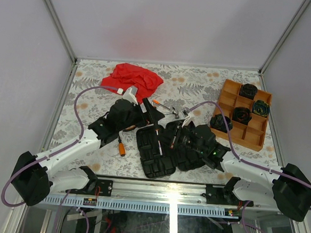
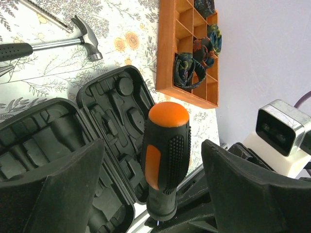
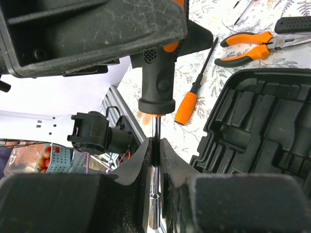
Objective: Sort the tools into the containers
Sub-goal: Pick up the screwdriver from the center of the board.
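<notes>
Clamping the screwdriver point(image 2: 165, 160) by its bare steel shaft, your right claw point(image 3: 154, 143) leaves the handle free over the open case point(image 2: 112, 102), likely for a handover or a placing; your left claw point(image 2: 151, 144) stands wide apart around that handle, touching neither side. Hammer point(image 2: 82, 36) lies beyond the case's far edge, tray point(image 2: 164, 48) to its right, with open room between for moving

Overhead view steep downward, both wrist views close (sharing one screwdriver point(image 2: 165, 160))
</notes>
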